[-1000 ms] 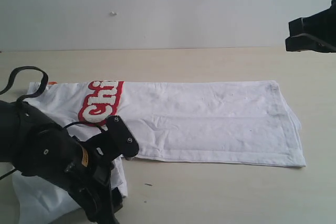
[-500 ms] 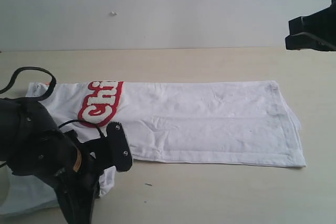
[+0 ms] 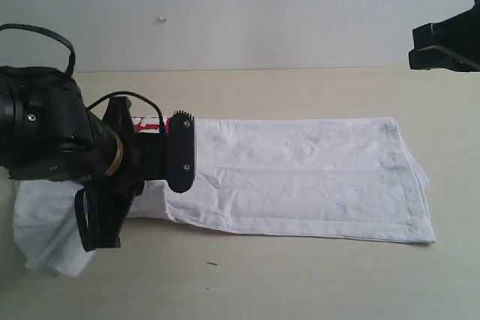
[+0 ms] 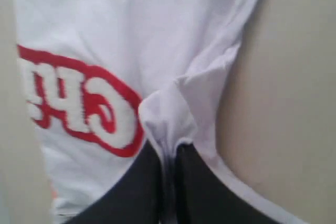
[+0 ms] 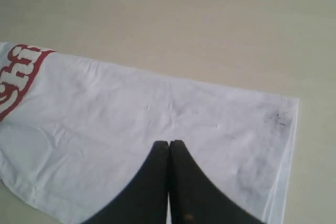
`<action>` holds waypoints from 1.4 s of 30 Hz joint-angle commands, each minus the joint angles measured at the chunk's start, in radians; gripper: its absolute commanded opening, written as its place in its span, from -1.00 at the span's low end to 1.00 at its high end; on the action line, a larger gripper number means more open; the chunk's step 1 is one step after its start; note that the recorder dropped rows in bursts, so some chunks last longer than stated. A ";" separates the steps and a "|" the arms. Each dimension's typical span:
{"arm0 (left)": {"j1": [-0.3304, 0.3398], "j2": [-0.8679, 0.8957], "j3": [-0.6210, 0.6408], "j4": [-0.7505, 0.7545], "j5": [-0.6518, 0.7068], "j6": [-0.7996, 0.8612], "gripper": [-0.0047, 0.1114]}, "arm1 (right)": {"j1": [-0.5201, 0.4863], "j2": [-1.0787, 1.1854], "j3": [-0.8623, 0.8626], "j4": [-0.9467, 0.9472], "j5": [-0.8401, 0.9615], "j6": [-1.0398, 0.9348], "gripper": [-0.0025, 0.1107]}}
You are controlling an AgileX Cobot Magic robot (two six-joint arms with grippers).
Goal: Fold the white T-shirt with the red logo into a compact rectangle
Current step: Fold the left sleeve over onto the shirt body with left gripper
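Tightly, my left gripper (image 4: 170, 149) pinches the white T-shirt (image 3: 300, 177); my right gripper (image 5: 169, 146) is pressed together, up above it.

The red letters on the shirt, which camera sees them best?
The left wrist view: the red logo shows big and close. The right wrist view catches only its end. In the exterior view the left arm hides nearly all.

Soft, even light, faint shadows — left wrist view blurry, perhaps from motion.
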 commanded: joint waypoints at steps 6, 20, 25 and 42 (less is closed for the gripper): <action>0.011 0.080 -0.022 0.538 -0.018 0.003 -0.92 | 0.001 -0.006 0.003 -0.005 -0.011 -0.013 -0.96; 0.123 0.248 -0.092 0.884 -0.168 -0.165 -0.24 | 0.001 -0.006 0.003 -0.007 -0.037 -0.027 -0.96; 0.172 0.268 -0.170 0.952 -0.214 -0.389 -0.25 | 0.001 -0.006 0.003 -0.007 -0.048 -0.037 -0.96; 0.152 0.203 -0.177 0.570 -0.206 -0.802 -0.92 | 0.001 -0.006 0.003 -0.007 -0.025 -0.035 -0.96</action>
